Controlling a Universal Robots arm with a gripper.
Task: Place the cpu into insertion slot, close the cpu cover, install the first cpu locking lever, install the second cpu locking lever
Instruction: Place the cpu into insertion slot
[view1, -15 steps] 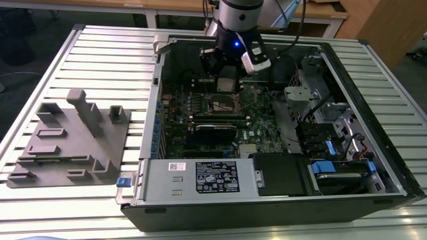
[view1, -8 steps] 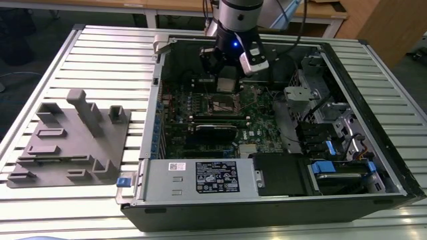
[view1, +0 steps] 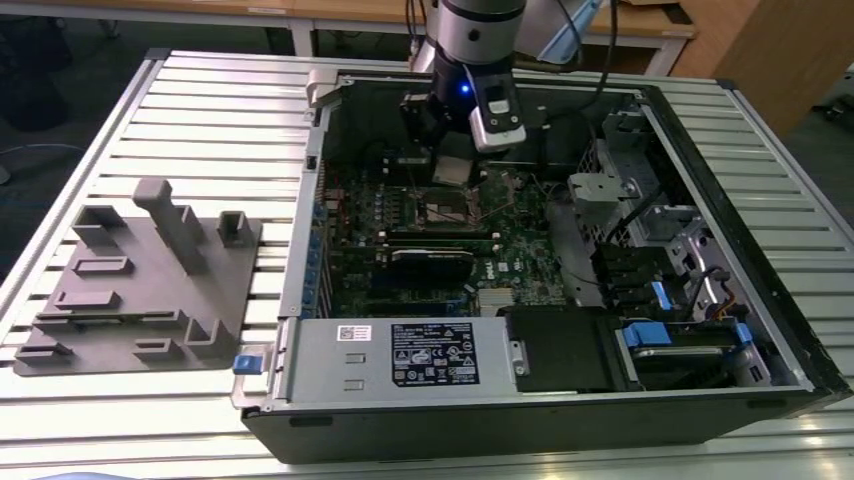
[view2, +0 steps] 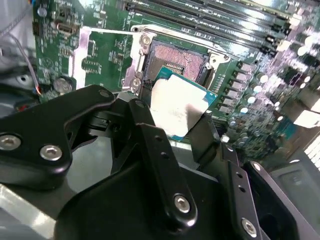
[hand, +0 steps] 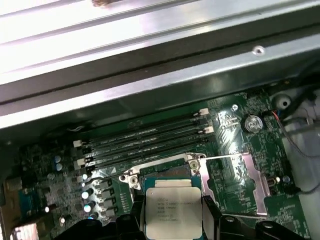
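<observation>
Hovering over the insertion slot, the cpu sits apart from its rim. Fingers clenched on two opposite cpu edges; arm points straight down into the case.

Big black label on the silver power supply box, exterior view: rows of white print and small symbols, all too small to make out. Just beside it sits a little white sticker with a barcode-like strip, and that can't be read either. Over in the first wrist view, the cpu carries several lines of fine dark lettering on its metal top, too small to tell. The word "DELL" can be read on the green board in the exterior view.
</observation>
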